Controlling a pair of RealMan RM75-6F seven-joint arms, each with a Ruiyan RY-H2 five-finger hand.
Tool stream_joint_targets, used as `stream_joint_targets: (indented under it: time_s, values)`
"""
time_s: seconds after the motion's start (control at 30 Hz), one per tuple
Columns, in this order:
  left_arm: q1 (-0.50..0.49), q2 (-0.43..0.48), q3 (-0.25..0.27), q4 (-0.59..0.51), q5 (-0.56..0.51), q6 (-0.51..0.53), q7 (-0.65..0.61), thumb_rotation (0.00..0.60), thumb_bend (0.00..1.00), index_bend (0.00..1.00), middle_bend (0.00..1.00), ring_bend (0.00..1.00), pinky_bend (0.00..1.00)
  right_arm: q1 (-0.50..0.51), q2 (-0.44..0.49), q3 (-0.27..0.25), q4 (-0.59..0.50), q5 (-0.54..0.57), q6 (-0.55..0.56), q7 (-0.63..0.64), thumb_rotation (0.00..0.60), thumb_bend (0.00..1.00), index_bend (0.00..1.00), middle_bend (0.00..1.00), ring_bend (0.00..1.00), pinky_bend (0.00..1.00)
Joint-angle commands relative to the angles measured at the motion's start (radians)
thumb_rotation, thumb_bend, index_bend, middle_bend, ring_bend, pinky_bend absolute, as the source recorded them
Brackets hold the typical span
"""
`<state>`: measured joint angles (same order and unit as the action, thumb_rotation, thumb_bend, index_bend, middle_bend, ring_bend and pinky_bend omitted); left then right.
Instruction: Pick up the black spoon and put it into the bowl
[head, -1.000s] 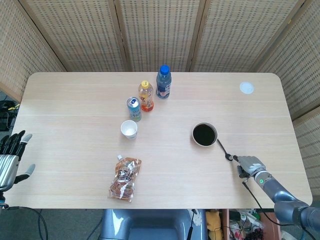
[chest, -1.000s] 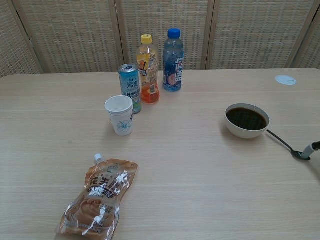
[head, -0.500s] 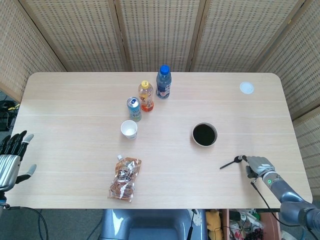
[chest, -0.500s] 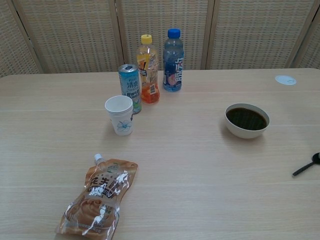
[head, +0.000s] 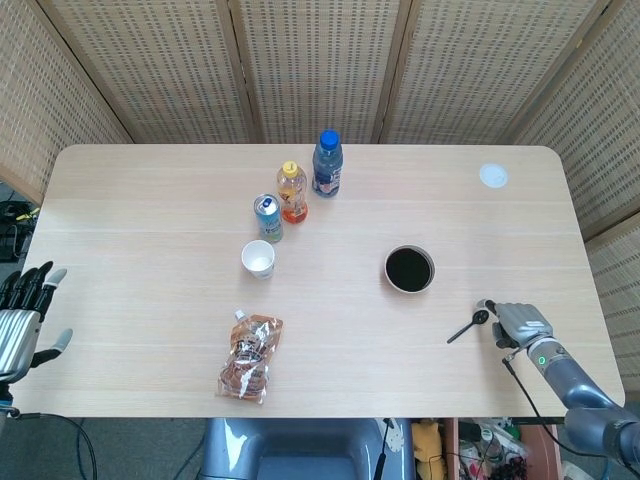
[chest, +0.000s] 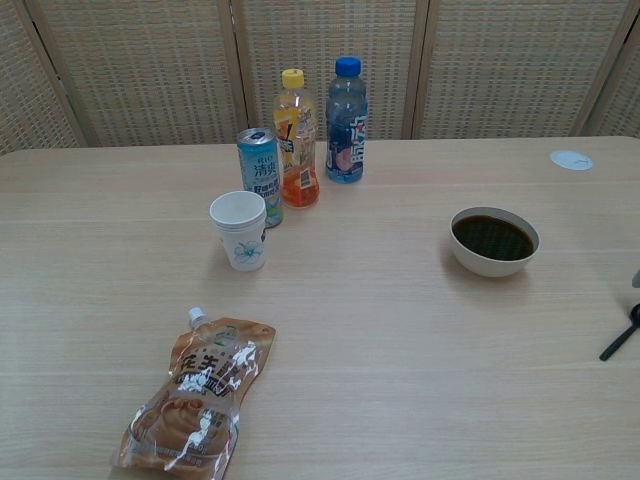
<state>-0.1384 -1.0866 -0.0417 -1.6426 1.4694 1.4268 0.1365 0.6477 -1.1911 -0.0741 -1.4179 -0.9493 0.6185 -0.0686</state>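
Right robot hand (head: 522, 324): sitting at the lower right of the head view, just clear of the bowl end of the black spoon (head: 466, 326), which it has now let go of, away from the spot beside the bowl where it was lying a second ago.
Black spoon: lying on the table with its handle now pointing down and to the left, well apart from the bowl (head: 410, 269); in the chest view only its tip is showing at the right edge (chest: 620, 340).
Bowl: standing right of centre on the surface (head: 150, 200), dark inside, not yet receiving the spoon.
Left robot hand (head: 22, 315): idling at the lower left edge, fingers apart, holding nothing.
Meaning: the spoon is out of the hand and lying away from the bowl; gripping it and carrying it back up and left over the rim is the step remaining.
Bystanders: bottles, can, paper cup (head: 258, 258) and snack pouch (head: 251, 357) standing undisturbed.
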Motion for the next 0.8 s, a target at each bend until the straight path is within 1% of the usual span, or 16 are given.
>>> stream_joint_targets:
  time_s: [0.03, 0.1, 0.17, 0.2, 0.3, 0.43, 0.53, 0.57, 0.8]
  values:
    - [0.001, 0.0, 0.0, 0.002, 0.0, 0.003, -0.002, 0.6, 0.33, 0.04, 0.0, 0.01, 0.0, -0.027, -0.004, 0.016, -0.024, -0.031, 0.087, -0.019, 0.6, 0.55, 0.36, 0.73, 0.84, 0.96]
    - [0.003, 0.001, -0.002, 0.005, 0.0, 0.007, -0.006, 0.6, 0.33, 0.04, 0.0, 0.01, 0.0, -0.049, -0.02, 0.031, -0.031, -0.051, 0.166, -0.029, 0.6, 0.45, 0.48, 0.64, 0.75, 0.96]
    - [0.005, 0.002, -0.005, 0.008, -0.001, 0.015, -0.01, 0.6, 0.33, 0.04, 0.0, 0.01, 0.0, -0.077, -0.047, 0.047, -0.03, -0.087, 0.251, -0.035, 0.6, 0.4, 0.52, 0.61, 0.72, 0.95]
    - [0.007, 0.003, -0.006, 0.01, -0.002, 0.018, -0.012, 0.6, 0.33, 0.04, 0.0, 0.01, 0.0, -0.087, -0.06, 0.054, -0.025, -0.104, 0.284, -0.033, 0.6, 0.39, 0.53, 0.62, 0.72, 0.95]
    - [0.01, 0.008, -0.005, 0.012, 0.0, 0.022, -0.016, 0.6, 0.33, 0.04, 0.0, 0.01, 0.0, -0.112, -0.1, 0.067, 0.005, -0.175, 0.362, -0.018, 0.6, 0.39, 0.53, 0.64, 0.72, 0.95]
    - [0.015, 0.01, -0.001, 0.015, 0.001, 0.026, -0.025, 0.6, 0.33, 0.04, 0.0, 0.01, 0.0, -0.122, -0.133, 0.064, 0.046, -0.254, 0.405, -0.004, 0.6, 0.39, 0.53, 0.69, 0.73, 0.95]
    - [0.02, 0.011, -0.002, 0.02, 0.0, 0.033, -0.031, 0.6, 0.33, 0.04, 0.0, 0.01, 0.0, -0.125, -0.166, 0.054, 0.106, -0.333, 0.437, 0.003, 0.6, 0.38, 0.53, 0.73, 0.77, 0.95]
    - [0.023, 0.011, -0.001, 0.022, 0.0, 0.036, -0.034, 0.6, 0.33, 0.04, 0.0, 0.01, 0.0, -0.123, -0.177, 0.048, 0.128, -0.362, 0.441, 0.005, 0.6, 0.38, 0.53, 0.75, 0.78, 0.95]
    - [0.031, 0.019, -0.001, 0.027, 0.002, 0.048, -0.041, 0.6, 0.33, 0.04, 0.0, 0.01, 0.0, -0.106, -0.218, 0.023, 0.225, -0.477, 0.441, 0.017, 0.6, 0.38, 0.53, 0.83, 0.87, 0.97]
